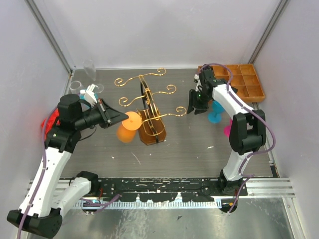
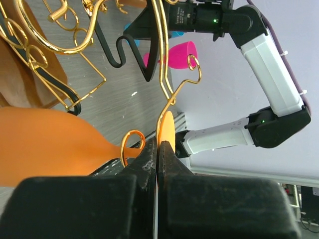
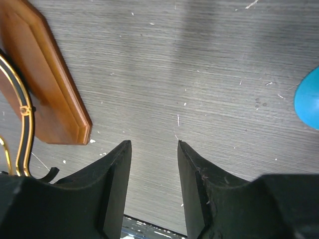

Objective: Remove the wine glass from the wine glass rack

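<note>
The gold wire wine glass rack (image 1: 149, 94) stands on its brown wooden base (image 1: 152, 130) mid-table. An orange wine glass (image 1: 125, 133) hangs at its near-left arm, foot (image 1: 132, 121) towards the rack. My left gripper (image 1: 121, 118) is shut on the edge of that foot (image 2: 166, 130). In the left wrist view the stem (image 2: 115, 152) passes through a gold scroll loop (image 2: 133, 145) and the bowl (image 2: 45, 144) lies to the left. My right gripper (image 1: 192, 106) is open and empty, right of the rack; its view (image 3: 153, 144) shows bare table and the base (image 3: 47, 84).
A compartmented wooden tray (image 1: 245, 82) sits at the back right. A blue glass (image 1: 216, 112) and a pink glass (image 1: 228, 131) stand under the right arm. Clear glasses (image 1: 89, 70) stand at the back left, and a red crumpled thing is by the left arm.
</note>
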Controlling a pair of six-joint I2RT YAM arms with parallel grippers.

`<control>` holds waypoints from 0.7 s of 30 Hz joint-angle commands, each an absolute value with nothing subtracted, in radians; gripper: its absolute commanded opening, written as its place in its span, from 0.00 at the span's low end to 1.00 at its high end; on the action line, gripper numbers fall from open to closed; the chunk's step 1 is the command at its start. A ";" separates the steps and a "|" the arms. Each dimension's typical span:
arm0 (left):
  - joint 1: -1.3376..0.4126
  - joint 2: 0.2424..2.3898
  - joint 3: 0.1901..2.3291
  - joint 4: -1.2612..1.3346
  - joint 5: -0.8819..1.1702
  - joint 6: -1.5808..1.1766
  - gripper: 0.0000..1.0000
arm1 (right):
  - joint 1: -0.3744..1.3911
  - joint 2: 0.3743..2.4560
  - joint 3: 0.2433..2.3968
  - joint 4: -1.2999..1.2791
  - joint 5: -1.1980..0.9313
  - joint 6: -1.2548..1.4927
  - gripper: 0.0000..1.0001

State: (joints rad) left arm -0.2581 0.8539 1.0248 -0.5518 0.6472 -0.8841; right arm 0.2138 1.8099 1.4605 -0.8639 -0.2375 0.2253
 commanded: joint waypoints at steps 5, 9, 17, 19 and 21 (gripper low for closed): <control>-0.258 0.776 1.086 -0.682 0.637 -0.830 0.00 | 0.204 1.728 1.503 -0.887 -0.221 0.234 0.48; -0.258 0.744 1.005 -0.539 0.717 -0.951 0.00 | 0.201 1.716 1.524 -0.897 -0.212 0.239 0.48; -0.258 0.754 0.859 -0.166 0.745 -1.144 0.00 | 0.197 1.690 1.606 -0.934 -0.219 0.239 0.49; -0.259 0.775 0.845 -0.033 0.744 -1.176 0.00 | 0.197 1.675 1.621 -0.944 -0.217 0.235 0.49; -0.258 0.802 0.853 0.047 0.745 -1.187 0.00 | 0.197 1.654 1.637 -0.952 -0.219 0.233 0.49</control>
State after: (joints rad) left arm -0.2581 0.7738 0.8478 -0.2481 0.7090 -1.1072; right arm 0.2005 1.7432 1.5684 -0.9260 -0.2195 0.2382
